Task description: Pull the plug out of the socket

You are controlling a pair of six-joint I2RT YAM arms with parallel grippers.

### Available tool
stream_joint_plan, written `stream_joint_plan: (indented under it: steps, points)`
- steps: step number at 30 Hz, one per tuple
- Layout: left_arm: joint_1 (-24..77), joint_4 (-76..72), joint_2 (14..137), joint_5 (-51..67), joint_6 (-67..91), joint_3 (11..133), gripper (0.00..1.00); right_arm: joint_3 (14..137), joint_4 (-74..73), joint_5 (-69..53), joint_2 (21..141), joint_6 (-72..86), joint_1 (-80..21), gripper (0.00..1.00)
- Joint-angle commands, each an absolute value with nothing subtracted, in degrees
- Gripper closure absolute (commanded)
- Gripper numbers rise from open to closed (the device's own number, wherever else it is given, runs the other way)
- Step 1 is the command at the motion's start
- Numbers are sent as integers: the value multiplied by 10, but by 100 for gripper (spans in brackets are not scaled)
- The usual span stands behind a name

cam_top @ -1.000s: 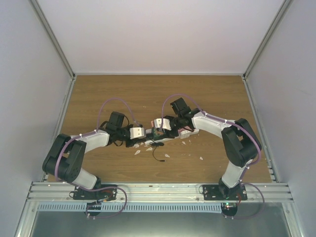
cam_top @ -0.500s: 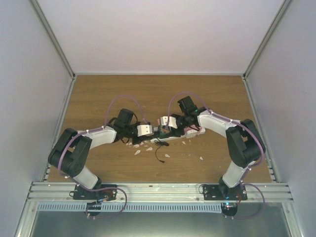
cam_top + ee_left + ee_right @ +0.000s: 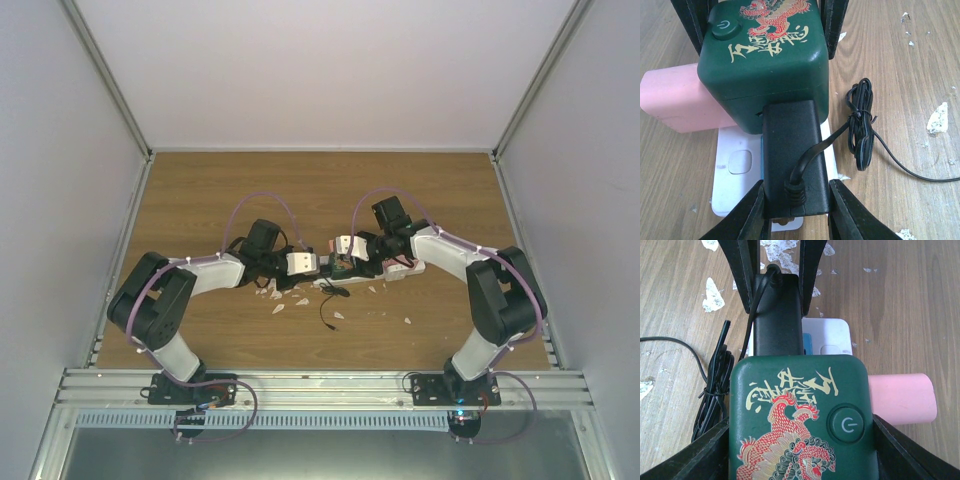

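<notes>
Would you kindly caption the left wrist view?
Left fingers grip the black plug abutting a green cube atop the white socket.

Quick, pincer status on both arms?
Left pincer: closed on the black plug.
Right pincer: closed on the green cube.

Black plug [image 3: 790, 145] seated in green cube [image 3: 735, 192], lying flat.
</notes>
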State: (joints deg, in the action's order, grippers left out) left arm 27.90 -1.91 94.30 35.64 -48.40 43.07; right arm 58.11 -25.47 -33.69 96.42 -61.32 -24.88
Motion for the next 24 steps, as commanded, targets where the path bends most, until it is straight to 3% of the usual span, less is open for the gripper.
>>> stream_joint_plan:
  steps: [1, 17, 24]
  points:
    - [242, 90, 947, 317, -532, 421, 93, 550, -350, -172, 984, -622, -193, 99]
    - [198, 139, 920, 299, -581, 426, 95, 543, -345, -168, 984, -621, -189, 99]
    - [159, 170, 904, 344, -583, 447, 95, 559, -357, -187, 987, -617, -189, 99]
